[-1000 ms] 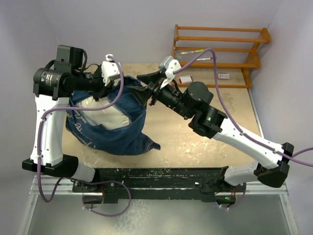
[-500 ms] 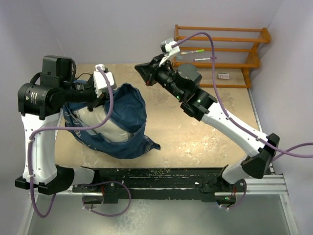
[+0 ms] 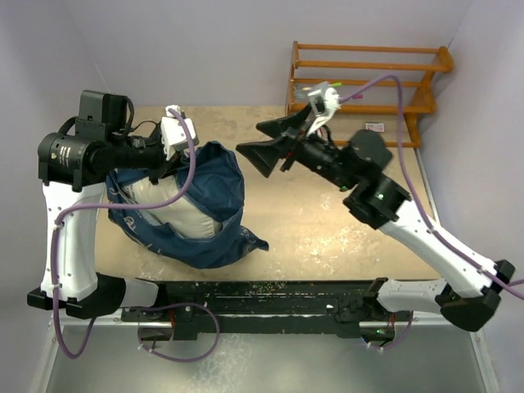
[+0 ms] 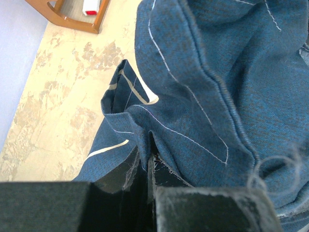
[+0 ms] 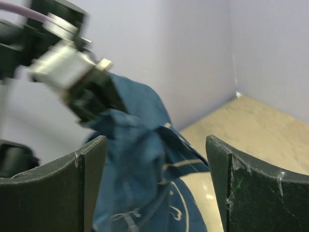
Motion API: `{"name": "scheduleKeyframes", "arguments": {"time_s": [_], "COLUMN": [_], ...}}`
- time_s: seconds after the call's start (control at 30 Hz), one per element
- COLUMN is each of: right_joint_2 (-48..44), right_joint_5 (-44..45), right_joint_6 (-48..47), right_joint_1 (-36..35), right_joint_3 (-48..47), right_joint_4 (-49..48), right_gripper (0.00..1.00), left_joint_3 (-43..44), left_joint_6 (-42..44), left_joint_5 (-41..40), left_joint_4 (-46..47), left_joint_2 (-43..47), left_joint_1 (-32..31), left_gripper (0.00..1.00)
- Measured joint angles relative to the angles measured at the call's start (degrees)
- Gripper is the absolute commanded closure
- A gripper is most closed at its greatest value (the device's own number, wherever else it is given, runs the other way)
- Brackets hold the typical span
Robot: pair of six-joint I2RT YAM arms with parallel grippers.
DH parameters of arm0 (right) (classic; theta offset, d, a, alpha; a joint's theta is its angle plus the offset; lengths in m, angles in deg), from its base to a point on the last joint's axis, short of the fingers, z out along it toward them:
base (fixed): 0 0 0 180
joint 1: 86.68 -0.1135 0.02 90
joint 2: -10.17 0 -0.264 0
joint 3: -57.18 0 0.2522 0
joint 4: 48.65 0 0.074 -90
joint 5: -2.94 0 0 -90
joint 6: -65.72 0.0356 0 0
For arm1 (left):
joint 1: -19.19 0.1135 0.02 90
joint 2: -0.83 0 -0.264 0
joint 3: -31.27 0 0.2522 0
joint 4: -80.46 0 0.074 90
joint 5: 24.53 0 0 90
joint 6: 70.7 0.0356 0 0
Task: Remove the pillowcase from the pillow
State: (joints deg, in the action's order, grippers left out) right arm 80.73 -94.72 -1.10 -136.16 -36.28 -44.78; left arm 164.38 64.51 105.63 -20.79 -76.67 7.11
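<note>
While the left gripper pinches the navy pillowcase by its raised far edge, the cream pillow sits inside it at the table's left, and the right gripper hovers spread and empty just right of it.

Table: beige, mottled top with pale scuffed patches; bare wood-tone surface shows right of centre and toward the far edge.
Wooden rack: orange-brown, slatted, stands at the far right of the table against the back wall; its corner also shows in the left wrist view.
Small card: white with red marking, lies at the rack's base, right side.
Red-and-white item: inside the rack's frame, partly cut off by the picture edge.
Walls: plain pale lilac, enclosing the table on three sides.
Rail: black, runs along the near table edge.
</note>
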Motion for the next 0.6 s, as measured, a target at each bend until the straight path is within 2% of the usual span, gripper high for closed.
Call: {"name": "scheduleKeyframes", "arguments": {"time_s": [0.17, 0.37, 0.53, 0.6], "right_joint_2": [-1.64, 6.43, 11.76, 11.93], "right_joint_5": [-5.20, -3.63, -0.07, 0.72], "right_joint_6": [0.37, -3.63, -5.64, -6.29], "right_joint_1": [-1.62, -7.58, -7.87, -7.72], "right_joint_3": [-5.77, -14.95, -15.39, -14.67], "right_joint_4": [-0.24, 6.71, 14.51, 16.02], "right_gripper": [0.12, 0.28, 0.32, 0.45], "left_joint_3": [0.07, 0.57, 1.07, 1.07], "left_joint_6": [0.00, -0.02, 0.02, 0.04], "left_joint_5": [-0.63, -1.25, -1.38, -1.38], "left_joint_4": [0.04, 0.00, -0.07, -0.09], "left_joint_2": [-0.24, -0.39, -0.31, -0.11], "left_joint_1": [0.00, 0.00, 0.00, 0.00], "left_gripper": [1.00, 1.00, 1.00, 1.00]}}
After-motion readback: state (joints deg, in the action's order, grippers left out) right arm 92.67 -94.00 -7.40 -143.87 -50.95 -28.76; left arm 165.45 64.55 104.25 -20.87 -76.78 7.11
